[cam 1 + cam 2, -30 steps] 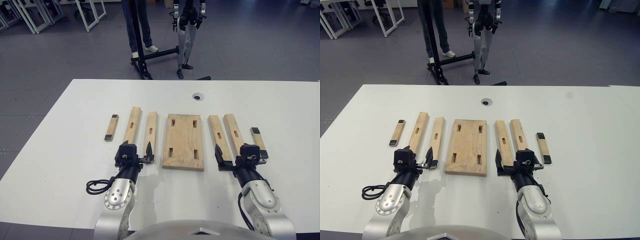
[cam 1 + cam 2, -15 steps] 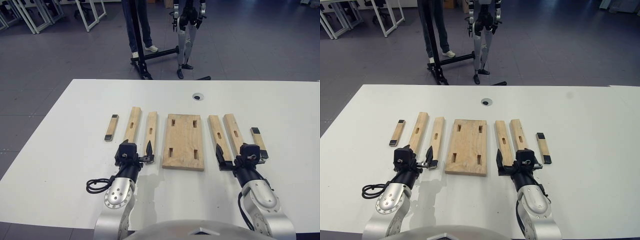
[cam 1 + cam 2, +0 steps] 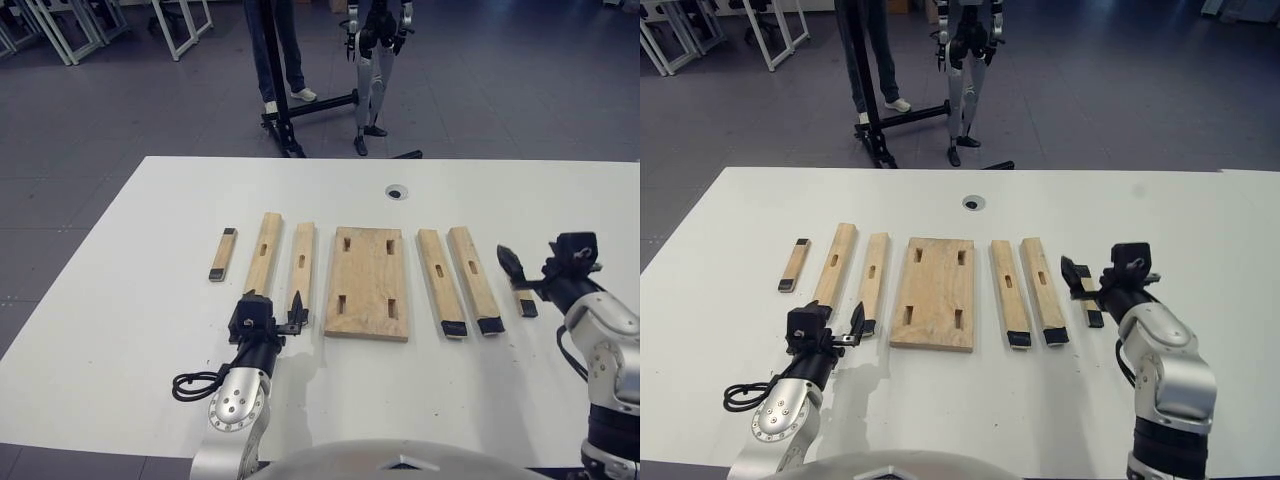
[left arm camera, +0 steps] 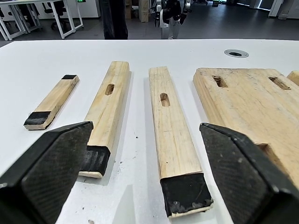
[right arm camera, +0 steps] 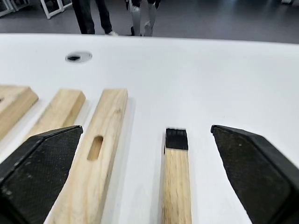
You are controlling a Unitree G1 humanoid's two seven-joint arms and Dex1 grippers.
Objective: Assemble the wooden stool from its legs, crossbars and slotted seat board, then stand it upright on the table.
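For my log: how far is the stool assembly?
Done: nothing joined; seat board, four legs and both crossbars lie flat, apart. In hand: nothing; right gripper hovers open over the right crossbar, left gripper open by the left legs. Left: all assembly, then standing it upright.

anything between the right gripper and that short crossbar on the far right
Nothing visible. The open right gripper faces the short wooden crossbar with black ends, which lies in line with the gap between its fingers; the slotted wooden leg lies beside it, apart.

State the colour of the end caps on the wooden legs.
Black end caps on pale wooden legs; clearest in the left wrist view.
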